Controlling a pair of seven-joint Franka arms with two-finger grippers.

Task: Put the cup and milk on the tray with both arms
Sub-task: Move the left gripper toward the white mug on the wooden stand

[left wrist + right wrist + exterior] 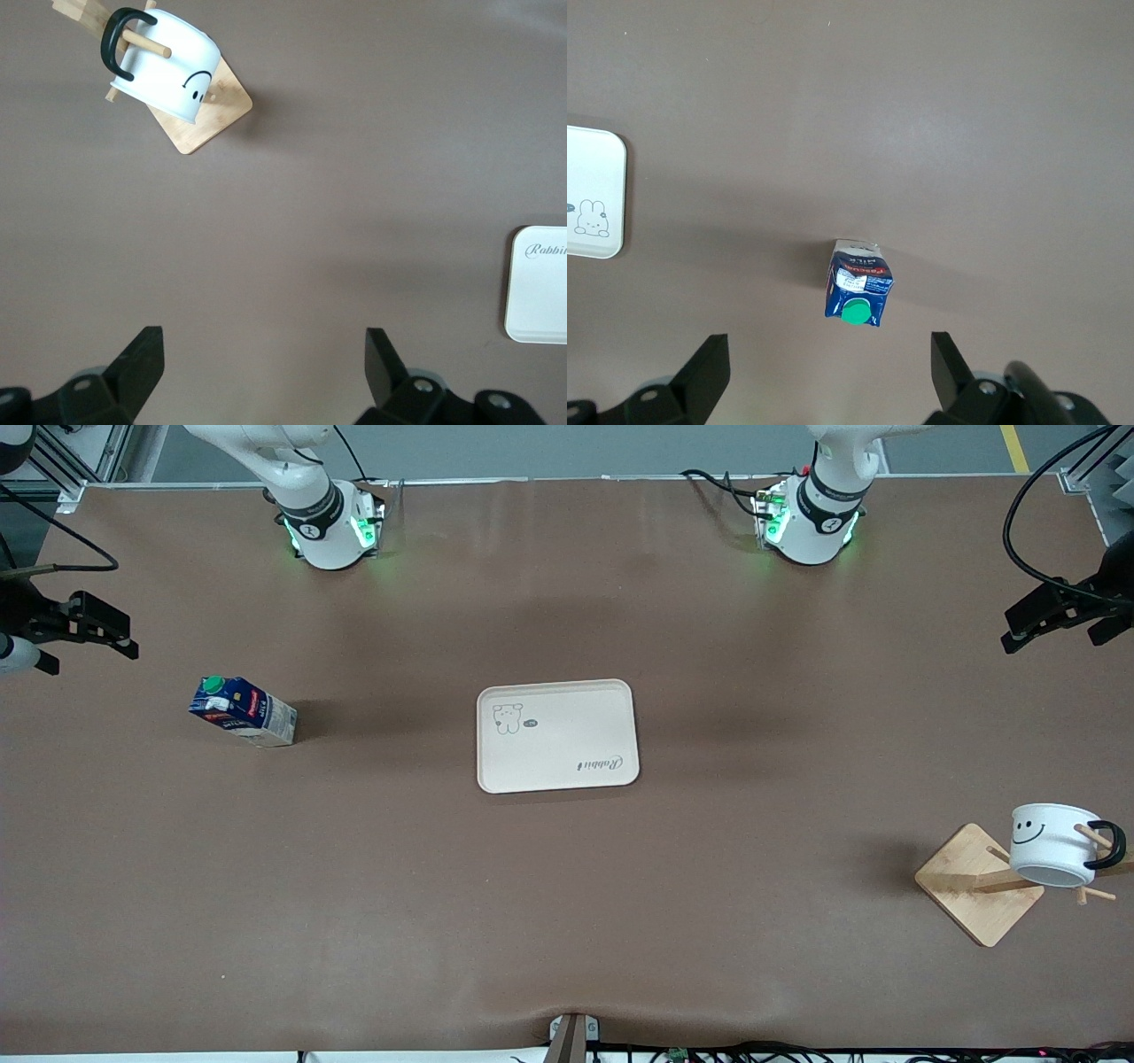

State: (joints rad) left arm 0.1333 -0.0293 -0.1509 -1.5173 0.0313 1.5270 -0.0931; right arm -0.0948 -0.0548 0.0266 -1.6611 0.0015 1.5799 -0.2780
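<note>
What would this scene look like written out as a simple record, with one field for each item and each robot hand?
tray: mid-table, nothing on it
milk: standing on the table toward the right arm's end, green cap on
cup: hung on a peg of the wooden rack, toward the left arm's end, nearer the front camera than the tray
left gripper: jaws open, holding nothing, over bare table near the rack
right gripper: jaws open, holding nothing, over the milk
task progress: neither item on the tray yet

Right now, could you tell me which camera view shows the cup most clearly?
The left wrist view: the cup hangs on the wooden rack's peg, handle and face visible. The front view shows it smaller; the right wrist view misses it.
</note>
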